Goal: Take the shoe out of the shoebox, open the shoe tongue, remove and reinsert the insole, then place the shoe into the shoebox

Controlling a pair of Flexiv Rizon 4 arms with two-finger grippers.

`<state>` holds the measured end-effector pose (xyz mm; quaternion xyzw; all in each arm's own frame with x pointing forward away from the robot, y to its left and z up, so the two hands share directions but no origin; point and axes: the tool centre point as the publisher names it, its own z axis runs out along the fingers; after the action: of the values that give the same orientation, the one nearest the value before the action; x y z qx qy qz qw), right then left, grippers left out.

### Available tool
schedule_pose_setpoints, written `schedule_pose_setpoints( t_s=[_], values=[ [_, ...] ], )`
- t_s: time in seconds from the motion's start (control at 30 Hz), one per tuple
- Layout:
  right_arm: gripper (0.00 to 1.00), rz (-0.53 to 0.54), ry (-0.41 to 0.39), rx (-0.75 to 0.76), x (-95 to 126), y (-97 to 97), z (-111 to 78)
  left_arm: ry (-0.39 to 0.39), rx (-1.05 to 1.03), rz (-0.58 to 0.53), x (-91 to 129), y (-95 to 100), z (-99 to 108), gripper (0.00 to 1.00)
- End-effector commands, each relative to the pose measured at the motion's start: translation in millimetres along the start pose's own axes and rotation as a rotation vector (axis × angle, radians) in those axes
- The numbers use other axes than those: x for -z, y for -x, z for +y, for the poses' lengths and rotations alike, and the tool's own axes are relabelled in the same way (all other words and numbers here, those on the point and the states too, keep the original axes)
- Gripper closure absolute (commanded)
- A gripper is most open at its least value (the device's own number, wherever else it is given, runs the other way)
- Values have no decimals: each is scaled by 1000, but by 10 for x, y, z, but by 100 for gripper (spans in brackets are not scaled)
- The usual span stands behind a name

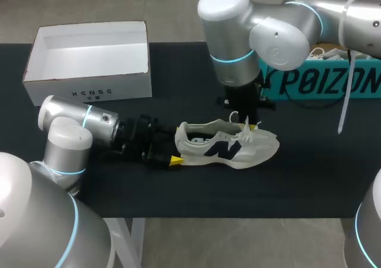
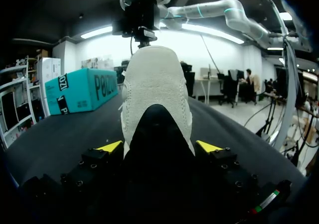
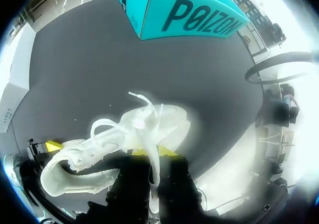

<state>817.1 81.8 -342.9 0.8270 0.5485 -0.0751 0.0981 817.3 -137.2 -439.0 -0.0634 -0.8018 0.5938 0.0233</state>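
Shoe [image 1: 229, 146] at centre frame, out of the box, standing on its sole. Heel clamped between the fingers of the left gripper [image 2: 159, 147]; right gripper [image 3: 152, 157] apparently nipped shut on a shoelace [image 1: 246, 131]. Best to keep the heel pinned and draw the lace up slowly, without lifting the sole. Underneath, black table [image 1: 309, 161]; open white shoebox [image 1: 89, 84] upper left, teal box [image 1: 321, 80] upper right.

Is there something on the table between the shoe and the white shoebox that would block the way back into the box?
Nothing visible does. Only the black table lies between the shoe and the open shoebox. The teal box stands away from that path, beyond the shoe.
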Motion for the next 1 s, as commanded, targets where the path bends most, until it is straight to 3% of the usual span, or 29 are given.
schedule_pose_setpoints(
  t_s=[0.03, 0.13, 0.33, 0.37, 0.4, 0.53, 0.67, 0.77, 0.8, 0.9, 0.93, 1.0],
  values=[
    [100, 112, -54, 0, -61, 137, 112, 1, 0, -1, -17, 0, 34, 100],
    [96, 137, -76, -7, -64, 166, 152, 1, 0, -1, -17, 0, 34, 100],
    [52, 162, -93, -10, -41, 198, 185, 1, 0, -1, -17, 0, 34, 100],
    [37, 168, -91, -13, -30, 204, 184, 1, 0, -1, -17, 0, 34, 100],
    [35, 171, -90, -14, -19, 210, 183, 1, 0, -1, -17, 0, 34, 100],
    [50, 183, -85, -17, 29, 230, 183, 1, 0, -1, -17, 0, 34, 100],
    [57, 196, -77, -15, 78, 243, 165, 1, 0, -1, -17, 0, 34, 100],
    [80, 206, -73, -13, 98, 249, 145, 1, 0, -1, -17, 0, 34, 100],
    [98, 206, -72, -12, 98, 249, 138, 1, 0, -1, -17, 0, 34, 100],
    [100, 206, -79, -16, 70, 263, 133, 1, 0, -1, -17, 0, 34, 100],
    [97, 206, -81, -17, 64, 268, 134, 1, 0, -1, -17, 0, 34, 100],
    [35, 209, -87, -16, 67, 277, 131, 1, 0, -1, -17, 0, 34, 100]
  ],
)
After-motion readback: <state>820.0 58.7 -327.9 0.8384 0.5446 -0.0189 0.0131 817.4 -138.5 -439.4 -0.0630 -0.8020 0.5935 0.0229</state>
